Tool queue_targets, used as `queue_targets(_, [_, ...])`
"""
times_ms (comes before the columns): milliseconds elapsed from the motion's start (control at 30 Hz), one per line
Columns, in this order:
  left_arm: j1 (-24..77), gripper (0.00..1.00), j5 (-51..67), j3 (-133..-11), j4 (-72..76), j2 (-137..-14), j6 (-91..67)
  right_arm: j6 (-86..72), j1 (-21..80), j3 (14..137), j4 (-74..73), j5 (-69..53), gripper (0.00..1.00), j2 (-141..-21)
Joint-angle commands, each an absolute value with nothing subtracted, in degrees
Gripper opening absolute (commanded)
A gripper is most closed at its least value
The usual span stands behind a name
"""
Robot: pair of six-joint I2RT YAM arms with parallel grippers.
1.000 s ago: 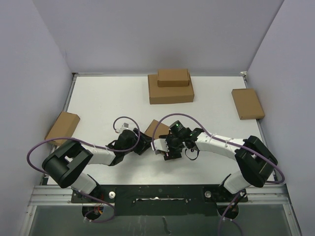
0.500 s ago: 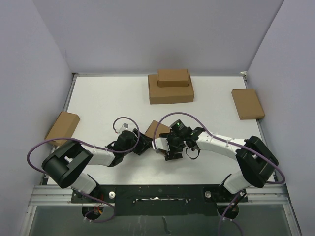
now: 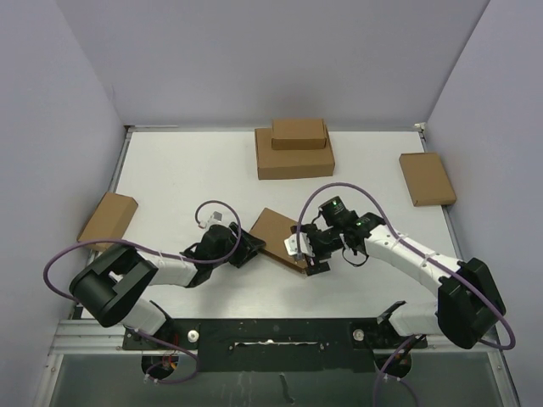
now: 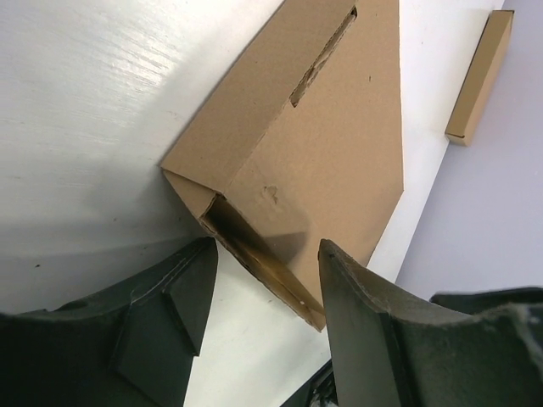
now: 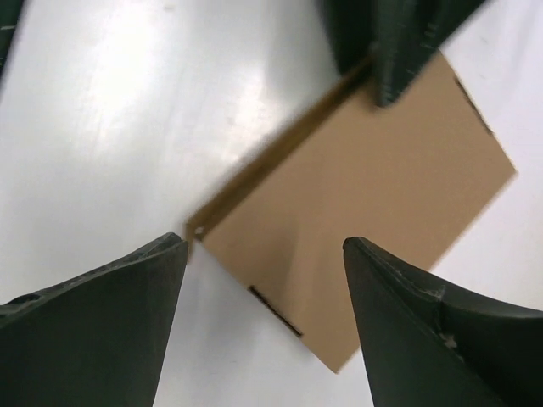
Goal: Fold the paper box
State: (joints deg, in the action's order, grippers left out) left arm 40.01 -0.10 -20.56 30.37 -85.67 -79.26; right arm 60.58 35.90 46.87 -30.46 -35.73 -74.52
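Note:
The paper box (image 3: 277,232) lies flat and closed on the white table (image 3: 170,178) between my two grippers, brown, with a slot along one edge. My left gripper (image 3: 247,249) is low at its left corner. In the left wrist view the box (image 4: 331,153) has its near end wall just ahead of the left gripper (image 4: 267,248), whose jaws stand open with table showing between one finger and the cardboard. My right gripper (image 3: 303,253) hovers over the box's right corner. In the right wrist view the right gripper (image 5: 265,246) is open wide above the box (image 5: 365,212), touching nothing.
Two brown boxes are stacked at the back, a large one (image 3: 294,159) with a smaller one (image 3: 299,133) on top. Another box (image 3: 427,178) lies at the right edge and one (image 3: 109,218) overhangs the left edge. Purple walls close in the table.
My right arm has drawn back to the right and its jaws have widened, uncovering the box, which now lies flat. The left gripper has hardly moved.

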Motion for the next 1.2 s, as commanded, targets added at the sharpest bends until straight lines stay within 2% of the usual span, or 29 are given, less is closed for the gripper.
queue_targets(0, [39.8, 0.51, -1.1, -20.2, 22.4, -83.8, -75.0, 78.3, 35.4, 47.7, -45.0, -48.2, 0.75, -72.6])
queue_targets(100, [39.9, 0.52, -1.0, -20.0, 22.4, -82.8, -74.1, 85.2, 35.0, 46.4, -48.2, -47.4, 0.65, -72.2])
queue_targets(367, [39.9, 0.54, -0.7, -19.7, 22.6, -80.6, -71.2, 84.0, 35.1, 44.0, -43.1, -39.1, 0.47, -75.3])
queue_targets(600, [40.8, 0.55, 0.6, -21.3, 23.3, -82.5, -70.4, 83.0, 36.4, 43.4, -41.1, -37.1, 0.44, -76.7])
queue_targets(867, [42.2, 0.57, 1.2, -23.4, 23.8, -85.3, -70.3, 83.9, 38.9, 43.9, -42.2, -36.1, 0.32, -79.7])
queue_targets(1167, [42.7, 0.58, 1.5, -24.2, 24.4, -87.0, -70.3, 81.8, 40.0, 43.8, -39.7, -33.3, 0.30, -80.5])
